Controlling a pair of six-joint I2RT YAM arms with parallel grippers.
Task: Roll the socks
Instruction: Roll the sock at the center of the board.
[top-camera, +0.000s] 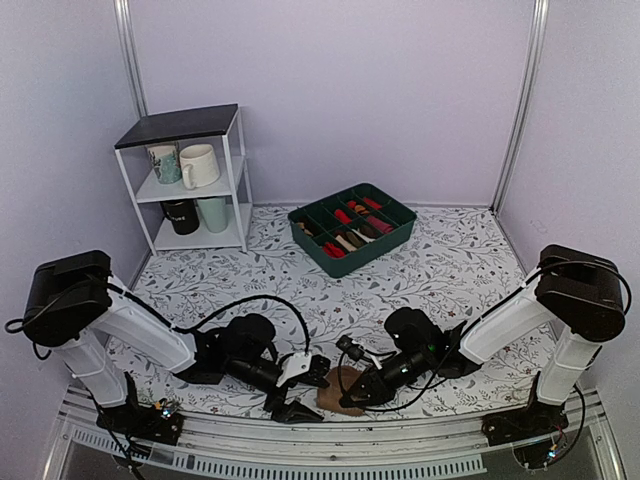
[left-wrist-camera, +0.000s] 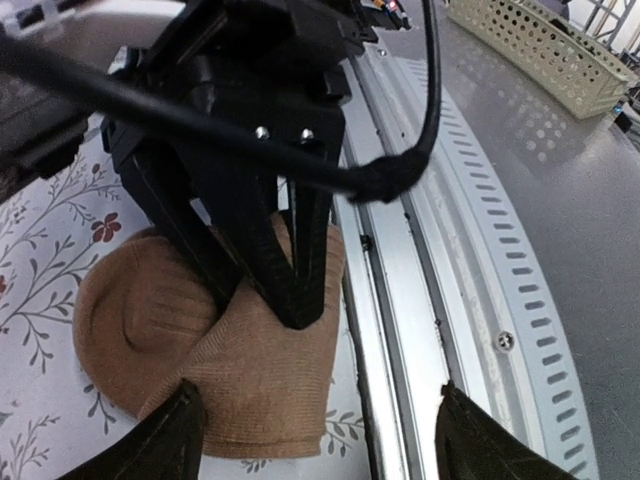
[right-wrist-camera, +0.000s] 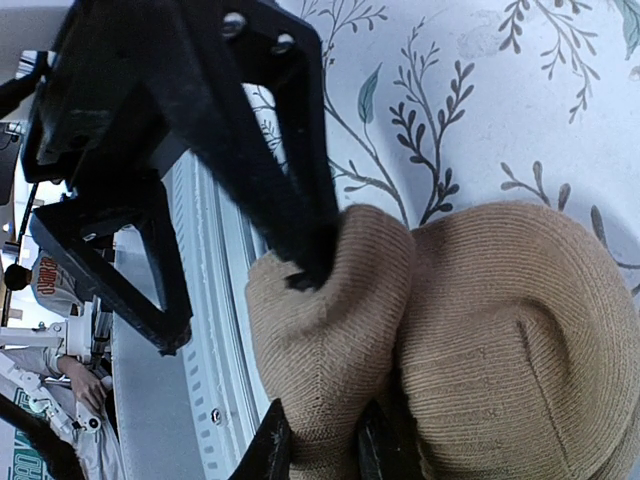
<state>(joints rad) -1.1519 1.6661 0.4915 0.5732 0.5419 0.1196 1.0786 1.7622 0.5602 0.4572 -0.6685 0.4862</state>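
the socks (top-camera: 345, 390) sit bundled at the near edge of the surface (top-camera: 450, 270) — our right hand (right-wrist-camera: 320, 450) pinched narrow on a fold, our left hand (top-camera: 308, 390) wide beside. we should tuck slowly, away from that edge.

Socks (left-wrist-camera: 250, 370): tan ribbed knit cloth, matt; left gripper (left-wrist-camera: 318, 435): matt black plastic; rail (left-wrist-camera: 410, 300) beside it: dull perforated metal
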